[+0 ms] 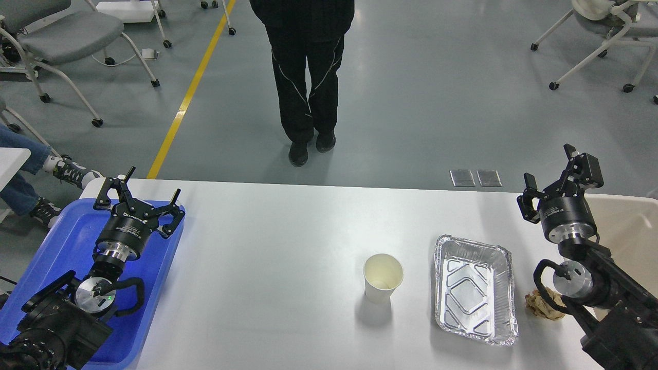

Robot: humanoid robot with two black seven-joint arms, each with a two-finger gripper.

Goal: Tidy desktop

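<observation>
Two black robot arms reach forward over the desktop (288, 246), a wide white tabletop that fills the lower half of the view and lies beneath and between both claws. The left gripper (152, 191) hangs above a blue plastic tray (154, 288) at the table's left edge, its two fingers spread wide apart and pointing away from the robot, holding nothing. The right gripper (550, 172) is raised near the table's far right side, its fingers also parted and empty, tilted up and away. Just right of that claw sits a beige bin (629, 231), partly hidden by the arm. Nearer the robot and to the claw's left lies an empty foil tray (475, 288), and farther left again an upright paper cup (383, 277), open and apparently empty. A crumpled brown paper wad (540, 304) lies on the table beneath the right arm's lower section, which partly covers it. Beyond the table a person in black trousers and shoes (306, 77) stands on the grey floor, near a yellow floor line (193, 87) and wheeled chairs (61, 41). White lettering rings each wrist collar but is too small to read.
</observation>
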